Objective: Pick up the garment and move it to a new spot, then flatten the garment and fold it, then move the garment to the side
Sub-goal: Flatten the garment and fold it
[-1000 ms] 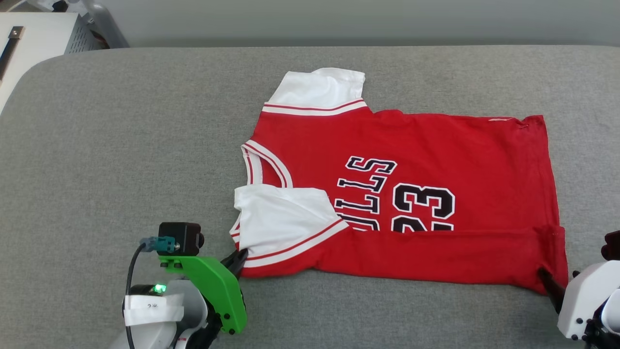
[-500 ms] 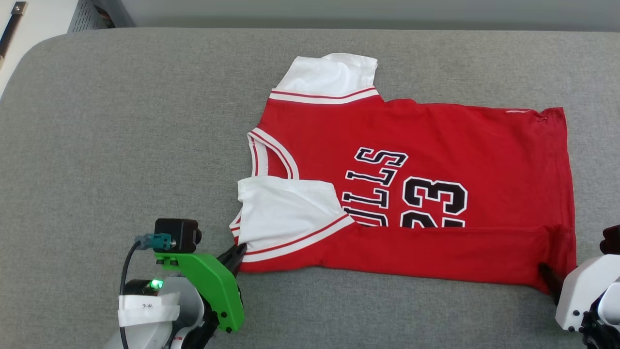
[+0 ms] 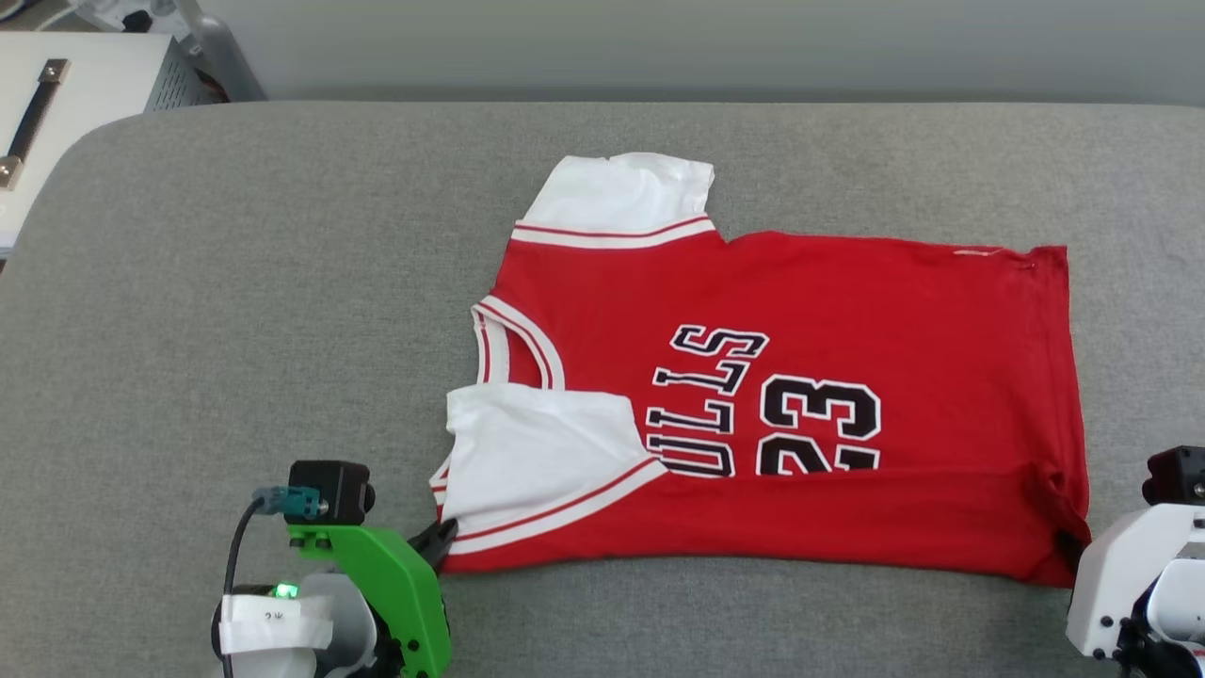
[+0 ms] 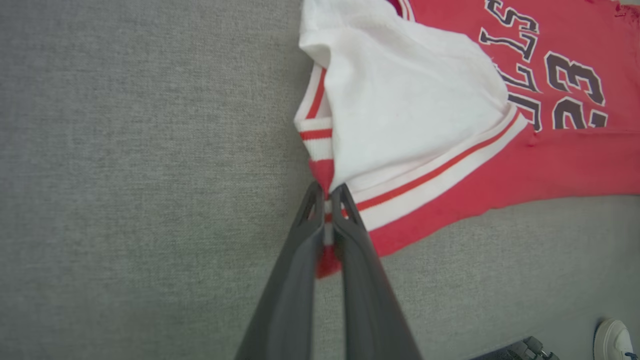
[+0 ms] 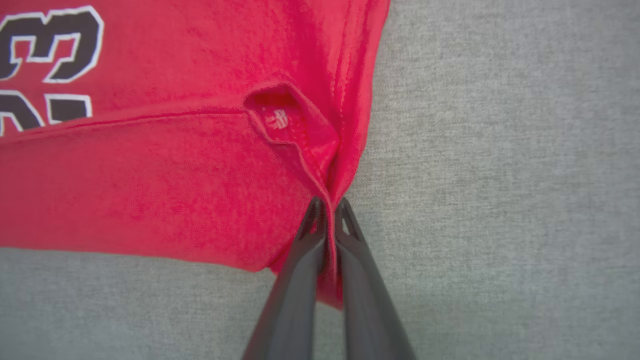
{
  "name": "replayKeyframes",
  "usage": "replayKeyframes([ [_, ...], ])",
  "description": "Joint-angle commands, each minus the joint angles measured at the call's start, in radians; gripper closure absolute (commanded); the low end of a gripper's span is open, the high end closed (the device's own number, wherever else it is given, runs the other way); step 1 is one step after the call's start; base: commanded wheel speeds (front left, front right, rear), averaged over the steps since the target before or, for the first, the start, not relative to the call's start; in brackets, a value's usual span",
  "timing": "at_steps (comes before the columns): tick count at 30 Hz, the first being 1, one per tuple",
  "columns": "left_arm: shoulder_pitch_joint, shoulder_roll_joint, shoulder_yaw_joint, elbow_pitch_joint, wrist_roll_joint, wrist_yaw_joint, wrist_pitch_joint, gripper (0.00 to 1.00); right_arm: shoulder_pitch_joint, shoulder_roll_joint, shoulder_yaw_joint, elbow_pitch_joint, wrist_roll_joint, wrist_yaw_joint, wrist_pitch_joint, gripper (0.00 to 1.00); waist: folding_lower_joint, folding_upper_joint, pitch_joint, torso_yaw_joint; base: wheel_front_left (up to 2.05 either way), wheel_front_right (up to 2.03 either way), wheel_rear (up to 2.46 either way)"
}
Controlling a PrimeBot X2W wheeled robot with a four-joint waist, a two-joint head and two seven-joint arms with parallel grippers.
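Surface: a broad grey woven-cloth pad [image 3: 235,301] with a rounded far-left corner and a fine, even, smooth weave. Behind it is a pale plain wall [image 3: 659,47]. At the far left stands a white metal cabinet [image 3: 85,94] with a bar handle and vent slots.

The garment [image 3: 847,301] is a red soft-knit T-shirt with white short sleeves, red-and-white striped trim and a black-and-white print reading "ULLS 23". It lies flat at centre-right of the pad, collar toward the robot's left, hem toward its right. The far sleeve is spread outward and the near sleeve is folded over onto the chest. The near long edge is turned over in a red strip that cuts the bottom of the print.

Left gripper [image 4: 327,200]: dark fingers clenched on the striped trim at the near shoulder corner, cloth pinched between them. On its wrist sit a green plastic bracket [image 3: 377,584] and a black box camera [image 3: 325,490].

Right gripper [image 5: 327,210]: fingers clamped on the near hem corner. The red cloth is gathered into a pucker at the tips, and a small label shows in the fold.

Against a second ago: the right fingers, then apart at that corner, are now pinched, and the hem corner has bunched. The left grip is unchanged. The head camera has shifted, so the framing differs.
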Motion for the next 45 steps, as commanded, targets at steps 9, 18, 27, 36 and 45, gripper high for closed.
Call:
replayKeyframes([
  [9,0.175,0.035,-0.012,-0.026,-0.056,0.012,0.022,1.00,0.185,-0.082,-0.030,-0.137,0.104,-0.001,0.158,1.00,0.0000,0.0000,-0.167,0.029,0.00,0.00,0.00],
  [18,0.167,0.009,-0.052,0.028,-0.050,-0.008,0.027,1.00,0.257,-0.073,-0.052,-0.135,0.091,-0.001,0.191,1.00,0.0000,0.0000,-0.135,0.037,0.00,0.00,0.00],
  [27,0.105,-0.026,-0.071,0.110,-0.024,-0.043,-0.007,1.00,0.217,-0.067,-0.024,-0.058,0.073,-0.001,0.121,1.00,0.0000,0.0000,-0.085,0.033,0.00,0.00,0.00],
  [36,0.074,-0.056,-0.095,0.179,-0.018,-0.065,-0.011,0.91,0.184,-0.059,0.006,0.006,0.073,-0.001,0.066,1.00,0.0000,0.0000,-0.076,0.026,0.00,0.00,0.00],
  [45,0.070,-0.052,-0.064,0.173,-0.011,-0.048,-0.072,0.00,0.169,-0.079,0.022,-0.013,0.097,-0.001,0.005,0.00,0.0000,0.0000,-0.122,0.018,0.00,0.00,0.00],
])
